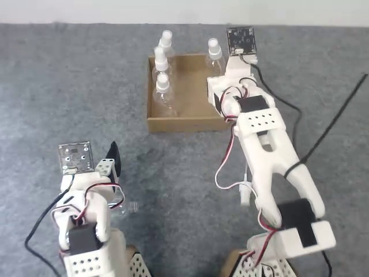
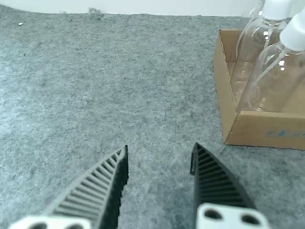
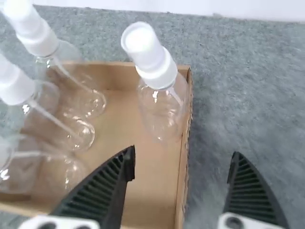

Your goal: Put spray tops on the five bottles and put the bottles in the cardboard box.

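The cardboard box (image 1: 151, 95) stands at the far middle of the grey mat. Three clear bottles with white spray tops (image 1: 163, 83) stand along its left side. Another capped bottle (image 1: 214, 53) (image 3: 159, 102) stands in its far right corner. My right gripper (image 3: 182, 155) hangs open over the box's right wall (image 3: 183, 143), just short of that bottle, with nothing between its fingers. My left gripper (image 2: 159, 155) is open and empty low over the mat, to the near left of the box (image 2: 252, 129). A clear bottle (image 1: 125, 206) lies on its side beside the left arm; I see no white top on it.
The right arm (image 1: 259, 124) stretches from the near right edge up to the box. Black cables (image 1: 323, 133) trail across the mat on the right. Bare grey mat (image 1: 69, 86) spreads left of the box.
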